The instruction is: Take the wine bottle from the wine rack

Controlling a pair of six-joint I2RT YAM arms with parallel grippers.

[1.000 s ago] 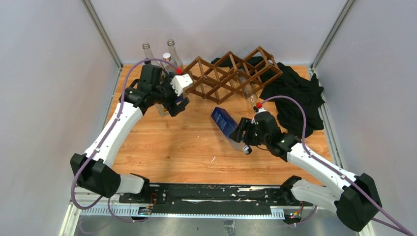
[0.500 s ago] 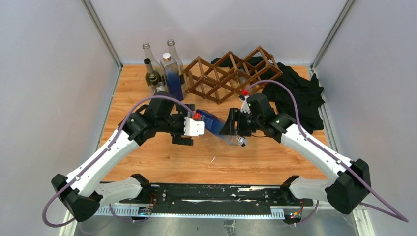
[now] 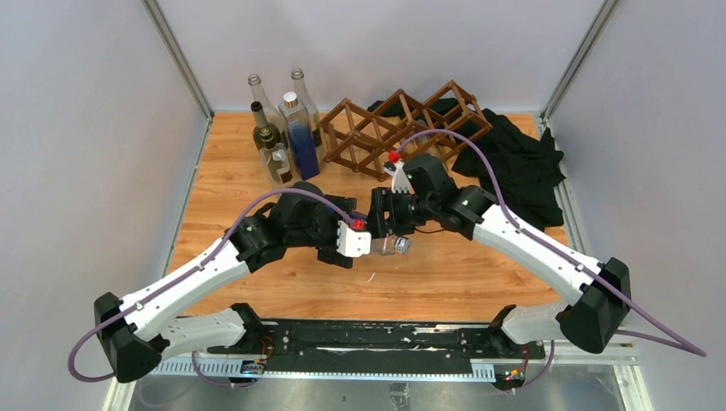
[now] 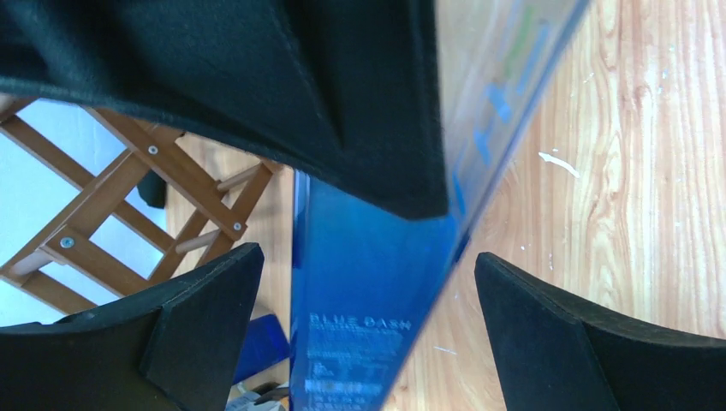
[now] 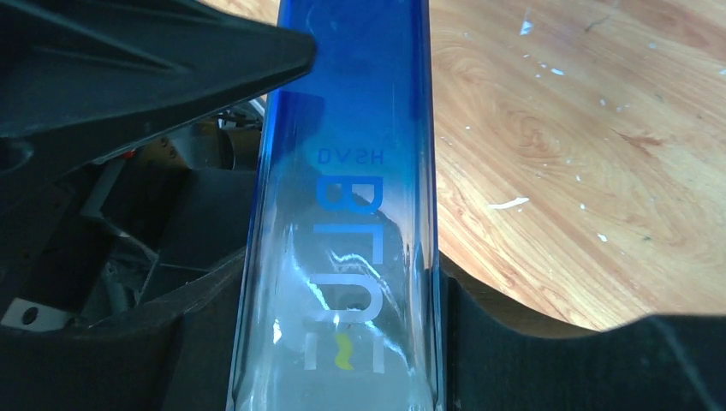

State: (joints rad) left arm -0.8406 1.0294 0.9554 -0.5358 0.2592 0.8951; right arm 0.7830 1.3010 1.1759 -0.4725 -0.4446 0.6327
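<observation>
The wine bottle [image 5: 342,214] is square, blue fading to clear, with "BLUE DASH" lettering. My right gripper [image 5: 342,342] is shut on its clear end and holds it above the table's middle, off the wine rack [image 3: 398,128]. In the top view only its capped end [image 3: 401,246] shows beside the right gripper [image 3: 381,224]. My left gripper [image 4: 368,342] is open. Its two fingers [image 4: 205,325] stand on either side of the bottle's blue part [image 4: 368,300] with gaps. In the top view the left gripper [image 3: 360,237] meets the right one.
The dark brown lattice rack stands at the back centre and also shows in the left wrist view [image 4: 111,223]. Several upright bottles [image 3: 287,128] stand at the back left. A black cloth [image 3: 514,163] lies at the back right. The wooden table [image 3: 462,274] shows around the arms.
My right gripper has carried the bottle left and away from the front. My left arm has swung from the back-left bottles to the middle, and its open jaws now straddle the bottle.
</observation>
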